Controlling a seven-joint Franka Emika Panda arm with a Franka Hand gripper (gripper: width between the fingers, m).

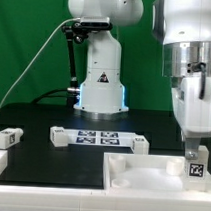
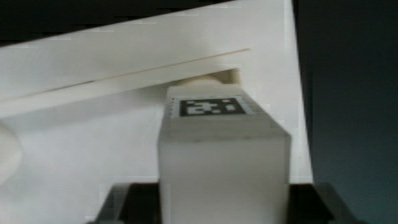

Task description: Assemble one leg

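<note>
My arm's white base stands at the back of the bench (image 1: 53,119). The forearm and wrist drop straight down on the exterior view's right, above the near corner of the white panel (image 1: 140,175). My gripper (image 1: 197,163) points downward, its fingers (image 1: 190,150) closed against the sides of the leg (image 1: 197,166), holding it upright over that corner.

Green backdrop (image 1: 27,39) behind; black table (image 1: 51,161) below; even lighting.

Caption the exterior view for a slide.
End effector holds the tagged leg upright over the white panel.
</note>
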